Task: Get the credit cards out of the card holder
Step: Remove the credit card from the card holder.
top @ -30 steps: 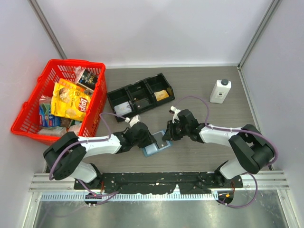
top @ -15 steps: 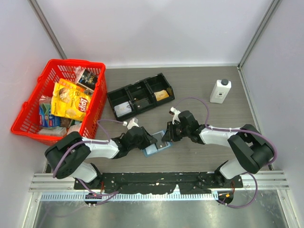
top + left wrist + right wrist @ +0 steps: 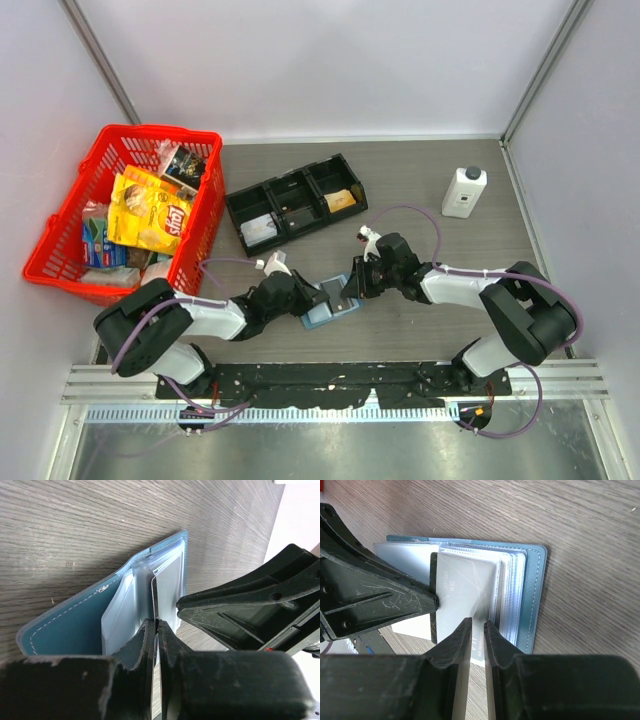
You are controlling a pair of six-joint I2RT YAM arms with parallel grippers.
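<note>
From above, the left gripper (image 3: 318, 298) and the right gripper (image 3: 350, 286) meet over the blue card holder (image 3: 326, 316). It lies open on the table (image 3: 400, 180), near the middle and close to the arms. There is one red basket (image 3: 160, 130) far left, one black tray (image 3: 283, 181) with three boxes, and one white bottle (image 3: 464, 192) far right.

The left wrist view shows the left gripper (image 3: 156, 625) pinched on the thin edge of one credit card (image 3: 155, 600). The card stands up out of the open card holder (image 3: 65, 630).

In the right wrist view, the right gripper (image 3: 477, 627) has its fingers almost together. Its fingertips are over the card and the clear pages of the card holder (image 3: 532, 595). The grey credit card (image 3: 465, 585) lies on the clear pages, with the left gripper (image 3: 434, 602) on its left edge.

I think the job has only begun: this card is gripped but not out yet. I count one card for sure. More may hide in the pages, but I cannot tell.
</note>
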